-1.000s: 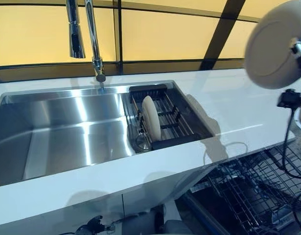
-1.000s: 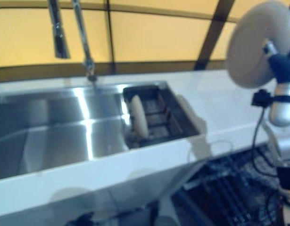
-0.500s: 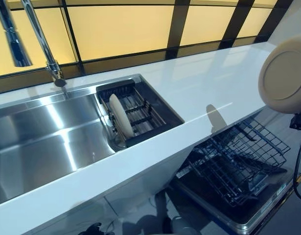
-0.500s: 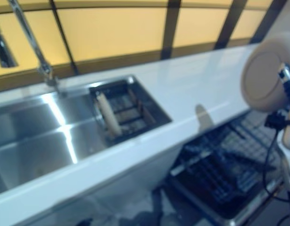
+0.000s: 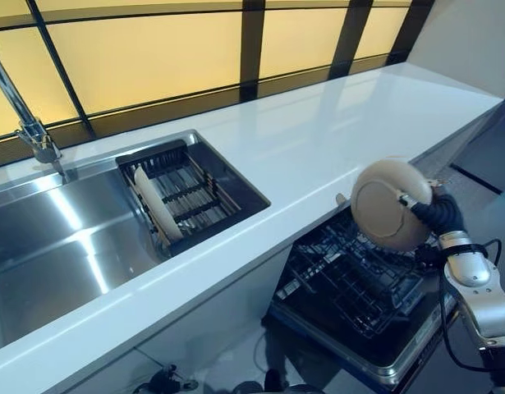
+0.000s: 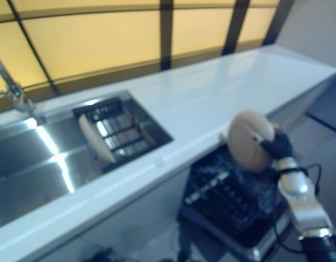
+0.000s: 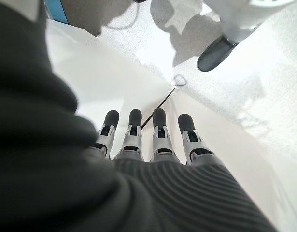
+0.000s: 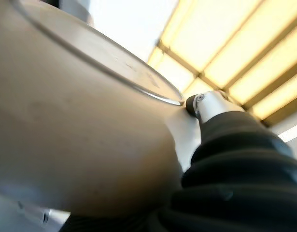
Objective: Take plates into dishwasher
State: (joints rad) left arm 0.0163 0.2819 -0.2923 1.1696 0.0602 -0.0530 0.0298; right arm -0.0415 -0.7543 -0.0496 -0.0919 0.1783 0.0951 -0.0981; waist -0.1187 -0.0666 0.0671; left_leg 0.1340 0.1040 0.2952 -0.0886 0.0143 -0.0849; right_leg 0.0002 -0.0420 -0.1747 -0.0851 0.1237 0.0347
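My right hand (image 5: pixel 439 215) is shut on the rim of a beige plate (image 5: pixel 387 203). It holds the plate upright over the pulled-out wire rack (image 5: pixel 351 283) of the open dishwasher, below the counter edge. In the right wrist view the plate (image 8: pixel 66 121) fills most of the picture, with a fingertip (image 8: pixel 202 103) on its rim. A second beige plate (image 5: pixel 158 215) stands on edge in the black drying rack (image 5: pixel 190 193) inside the sink. My left hand (image 7: pixel 138 145) hangs with straight fingers over the floor, holding nothing.
The steel sink (image 5: pixel 47 246) and its faucet (image 5: pixel 26 119) are at the left. A long white counter (image 5: pixel 318 131) runs to the right under yellow window panes. The dishwasher's open door (image 5: pixel 383 365) juts out below the rack.
The camera has swung right, so the sink has slid left. My right hand has brought the plate down from a little above counter height to just above the dishwasher rack.
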